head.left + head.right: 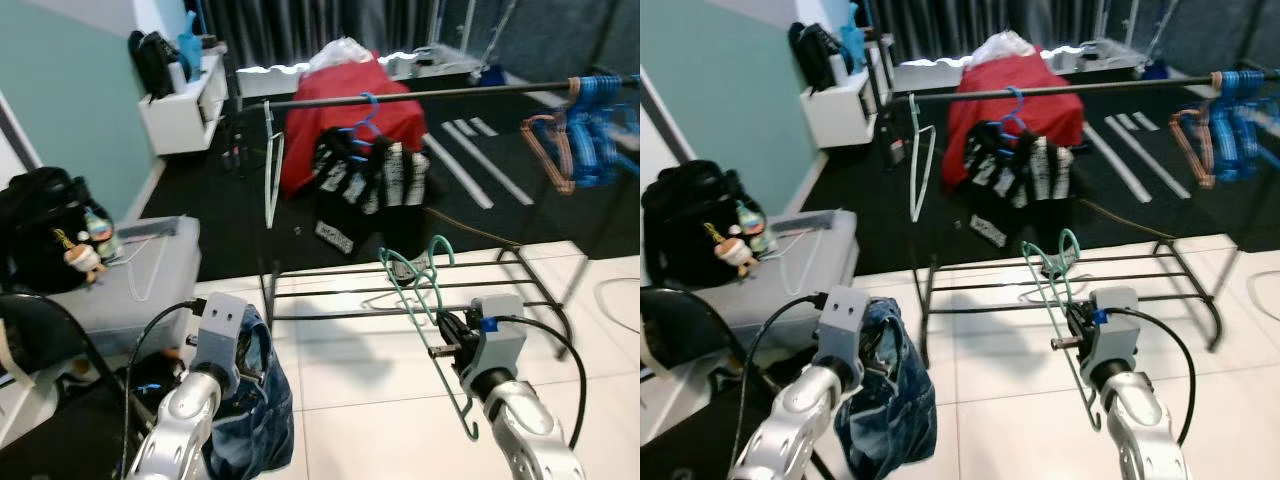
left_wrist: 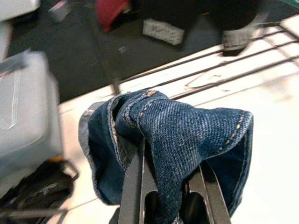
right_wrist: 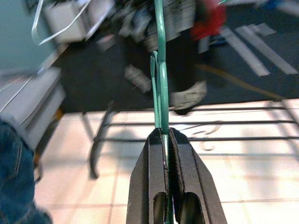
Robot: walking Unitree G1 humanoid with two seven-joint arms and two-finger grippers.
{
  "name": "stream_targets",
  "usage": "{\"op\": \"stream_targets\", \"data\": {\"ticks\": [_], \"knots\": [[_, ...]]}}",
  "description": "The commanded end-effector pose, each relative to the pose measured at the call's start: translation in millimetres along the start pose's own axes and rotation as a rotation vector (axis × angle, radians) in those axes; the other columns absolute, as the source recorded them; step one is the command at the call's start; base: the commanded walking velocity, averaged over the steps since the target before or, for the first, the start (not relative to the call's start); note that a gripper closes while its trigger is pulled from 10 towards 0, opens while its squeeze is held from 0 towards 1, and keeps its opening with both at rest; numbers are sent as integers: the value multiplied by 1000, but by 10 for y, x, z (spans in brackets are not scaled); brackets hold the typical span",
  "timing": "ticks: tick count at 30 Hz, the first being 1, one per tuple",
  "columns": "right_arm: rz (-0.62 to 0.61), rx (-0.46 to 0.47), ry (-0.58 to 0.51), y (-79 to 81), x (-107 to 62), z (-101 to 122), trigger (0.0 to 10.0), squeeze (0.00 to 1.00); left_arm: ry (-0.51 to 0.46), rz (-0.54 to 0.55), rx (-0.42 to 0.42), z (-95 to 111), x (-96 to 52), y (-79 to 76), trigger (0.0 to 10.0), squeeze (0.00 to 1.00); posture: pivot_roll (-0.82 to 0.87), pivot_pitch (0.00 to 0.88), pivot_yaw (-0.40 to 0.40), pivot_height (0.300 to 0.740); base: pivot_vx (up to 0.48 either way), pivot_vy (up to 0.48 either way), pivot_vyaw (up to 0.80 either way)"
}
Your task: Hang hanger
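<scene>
We find the right gripper (image 3: 164, 140) pinched tight on the green hanger (image 1: 428, 300), its 2 black fingers meeting on the thin wire with no gap. The hanger is slim, bent wire, held low before the black clothes rack (image 1: 420, 95), well below the top rail. The left gripper (image 2: 163, 186) has its 2 fingers pressed into folded blue denim (image 2: 187, 135), coarse weave with orange stitching. The floor (image 1: 350, 370) is pale glossy tile.
</scene>
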State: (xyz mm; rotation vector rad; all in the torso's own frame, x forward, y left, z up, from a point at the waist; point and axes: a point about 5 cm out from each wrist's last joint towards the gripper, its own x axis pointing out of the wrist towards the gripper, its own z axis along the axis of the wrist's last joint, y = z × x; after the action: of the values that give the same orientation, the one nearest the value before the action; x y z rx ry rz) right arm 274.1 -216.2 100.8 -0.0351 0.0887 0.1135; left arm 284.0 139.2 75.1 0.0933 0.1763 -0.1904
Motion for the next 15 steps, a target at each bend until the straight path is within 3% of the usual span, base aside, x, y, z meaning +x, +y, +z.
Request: {"op": "stream_targets", "data": {"ticks": [1,15], "knots": [[-13,17,29,3,-40,-104,10000,0,-14,-8,18,32,25,-2,10000,0,-168,0,56,740,-480,0,0],[-4,5,24,1,-6,-103,10000,0,-26,-32,77,39,56,-65,10000,0,-161,0,50,740,-480,0,0]]}}
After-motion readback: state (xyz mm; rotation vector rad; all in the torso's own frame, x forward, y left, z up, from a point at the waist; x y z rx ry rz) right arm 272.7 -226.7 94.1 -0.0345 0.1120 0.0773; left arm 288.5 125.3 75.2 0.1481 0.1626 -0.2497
